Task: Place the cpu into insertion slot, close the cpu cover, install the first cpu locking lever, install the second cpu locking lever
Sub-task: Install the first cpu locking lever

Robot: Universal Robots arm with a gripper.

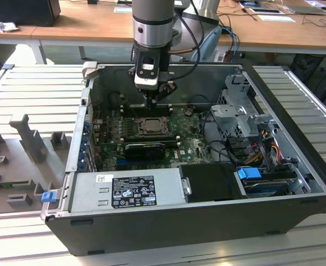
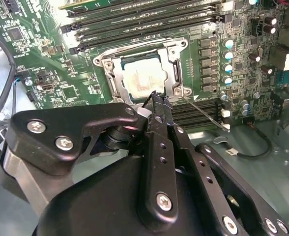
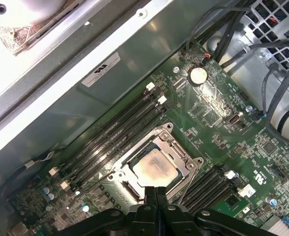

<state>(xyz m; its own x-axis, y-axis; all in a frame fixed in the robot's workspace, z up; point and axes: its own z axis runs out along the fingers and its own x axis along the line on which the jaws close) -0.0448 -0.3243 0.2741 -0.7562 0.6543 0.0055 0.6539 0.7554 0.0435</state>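
Note:
The cpu lies flat in the insertion slot on the green board, its pale metal face showing. The cpu cover is folded down around it as a dull metal frame, and slot itself is mostly hidden beneath the two. My gripper is shut with nothing between its fingers, its tips just above the socket's edge nearest a corner screw. A thin locking lever runs out from that corner across the memory slots. In the first wrist view the cpu sits just beyond my gripper. In the exterior view my gripper hangs over the cpu.
The board sits inside an open computer case lying on its side. Long black memory slots flank the socket. A power supply fills the near side, and a drive cage with cables stands at the exterior view's right.

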